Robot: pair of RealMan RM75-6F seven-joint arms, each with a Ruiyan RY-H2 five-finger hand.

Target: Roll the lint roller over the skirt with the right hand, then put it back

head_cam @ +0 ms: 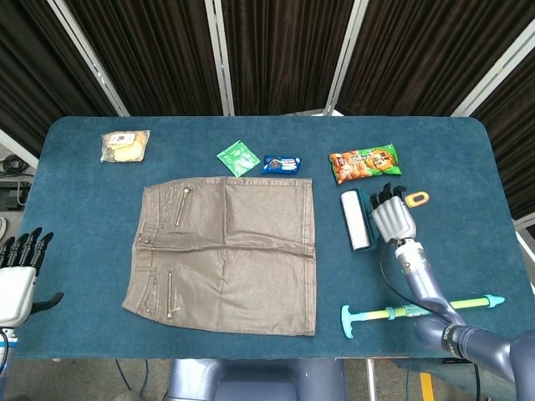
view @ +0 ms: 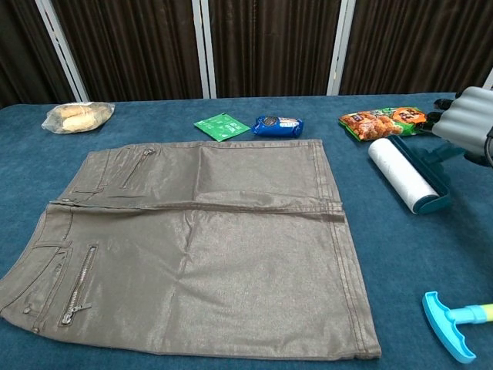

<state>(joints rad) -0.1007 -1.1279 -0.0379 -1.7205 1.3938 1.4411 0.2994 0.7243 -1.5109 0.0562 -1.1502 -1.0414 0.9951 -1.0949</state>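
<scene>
A brown skirt (head_cam: 226, 251) (view: 196, 247) lies flat in the middle of the blue table (head_cam: 451, 159). The lint roller (head_cam: 355, 220) (view: 404, 173), a white roll in a teal frame, rests on the cloth just right of the skirt, clear of it. My right hand (head_cam: 393, 219) (view: 470, 119) lies over its handle with the fingers open; the yellow loop (head_cam: 416, 198) sticks out beyond the hand. My left hand (head_cam: 17, 271) hangs off the table's left edge, fingers apart and holding nothing.
Along the far side lie a bread bag (head_cam: 125, 145) (view: 77, 116), a green packet (head_cam: 238, 157) (view: 222, 124), a blue biscuit pack (head_cam: 281, 164) (view: 279, 124) and an orange snack bag (head_cam: 364, 163) (view: 381, 122). A teal and yellow stick tool (head_cam: 418, 311) (view: 451, 324) lies near the front right.
</scene>
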